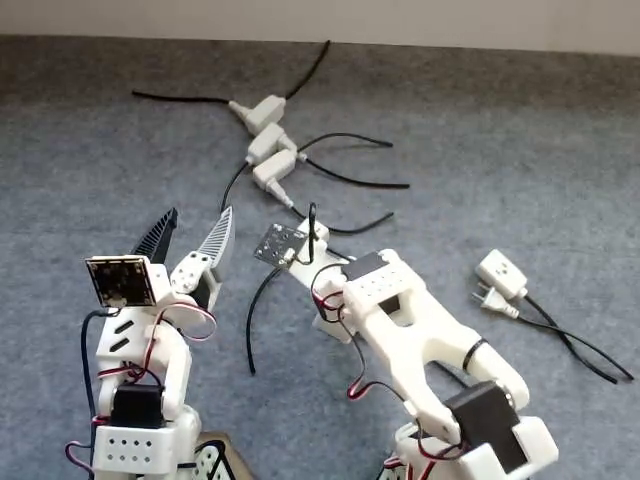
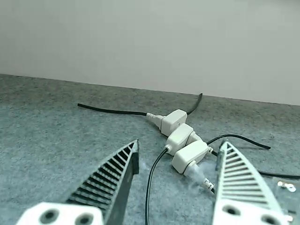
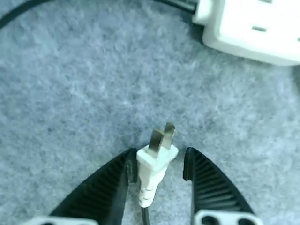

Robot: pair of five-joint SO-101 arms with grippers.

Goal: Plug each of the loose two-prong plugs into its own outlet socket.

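Three white sockets (image 1: 268, 143) on black cords are clustered, touching one another, toward the far side of the grey surface (image 1: 80, 170). A fourth socket (image 1: 501, 271) is set well apart at the right edge, with a loose plug (image 1: 494, 301) lying just beside it, prongs pointing away from it.

The left gripper (image 1: 201, 213) is held above the surface on the near side of the cluster. Its fingers (image 2: 112, 180) are spread wide with nothing between them, and the three sockets are framed in the gap.

The right gripper (image 3: 159, 151) is lowered to the surface near a fifth socket, well away from the cluster. A second plug (image 3: 154, 164) is seen between its fingers (image 3: 206, 187), prongs pointing outward toward a socket face (image 3: 248, 28) that is near but not touched. This plug is pressed against one finger, while a thin gap is left at the other, so the fingers are slightly apart.
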